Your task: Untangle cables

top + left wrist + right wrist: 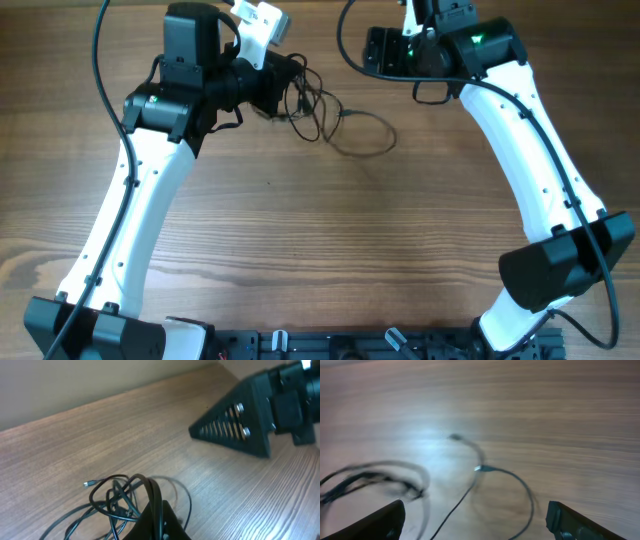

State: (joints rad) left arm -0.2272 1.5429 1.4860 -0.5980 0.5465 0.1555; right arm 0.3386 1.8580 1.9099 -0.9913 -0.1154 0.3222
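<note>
The cables (330, 115) are thin black cords in a tangled bunch at the table's far middle, with one wide loop (365, 135) lying to the right. My left gripper (283, 88) is shut on a strand of the cables; the left wrist view shows the strand pinched between the closed fingers (159, 520), with the tangle (117, 497) and a small plug end (88, 483) to its left. My right gripper (385, 50) is open and empty, above the table to the right of the cables. The right wrist view shows its spread fingers (475, 522) over a loop (520, 490) and a plug (455, 437).
The wooden table (330, 240) runs across the overhead view. Both white arms reach in from the near edge, the left arm (130, 220) on the left and the right arm (540, 170) on the right. The right gripper's black body shows in the left wrist view (255, 415).
</note>
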